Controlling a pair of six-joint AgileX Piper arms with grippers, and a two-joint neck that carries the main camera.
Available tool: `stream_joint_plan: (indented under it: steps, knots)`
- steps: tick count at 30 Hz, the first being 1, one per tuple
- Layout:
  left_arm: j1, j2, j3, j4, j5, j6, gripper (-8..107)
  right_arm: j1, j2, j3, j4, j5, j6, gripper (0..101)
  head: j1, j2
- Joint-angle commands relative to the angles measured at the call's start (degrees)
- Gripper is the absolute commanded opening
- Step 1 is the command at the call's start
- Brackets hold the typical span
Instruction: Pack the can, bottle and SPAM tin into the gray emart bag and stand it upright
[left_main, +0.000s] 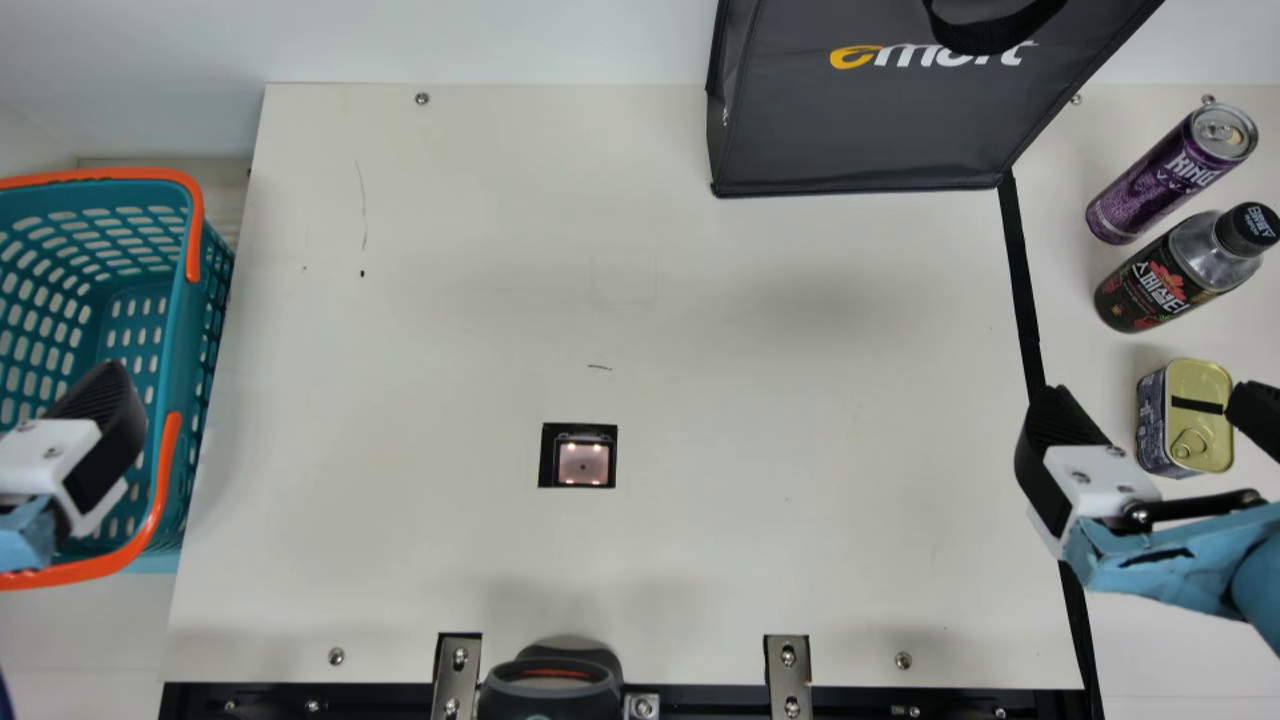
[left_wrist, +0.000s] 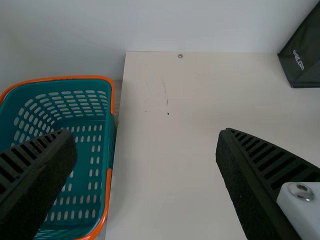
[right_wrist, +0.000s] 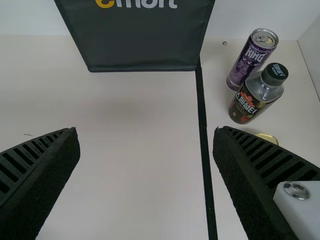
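Reaching for the bottle on my right, I could topple the can close beside it (my right tool is spread wide), and a careless bump could tip the bag at the surface's far edge.

Main view — from above, downward

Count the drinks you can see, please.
2: in the main view, the purple can, right of the gray bag, and the dark bottle just below the can. More could be hidden inside the bag.
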Motion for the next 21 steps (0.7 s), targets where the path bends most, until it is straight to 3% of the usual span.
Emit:
stream_joint_plan:
  steps: [1, 13, 21]
  knots:
    - [0.00, 0.00, 0.00, 0.00, 0.00, 0.00, 90, 0.00, 0.00, 0.00, 0.00, 0.00, 0.00, 95, -1.86, -1.17]
    - [0.00, 0.00, 0.00, -0.11, 0.00, 0.00, 90, 0.00, 0.00, 0.00, 0.00, 0.00, 0.00, 95, -18.42, -17.73]
    - [0.00, 0.00, 0.00, -0.11, 0.00, 0.00, 90, 0.00, 0.00, 0.00, 0.00, -0.08, 0.00, 95, -18.44, -18.24]
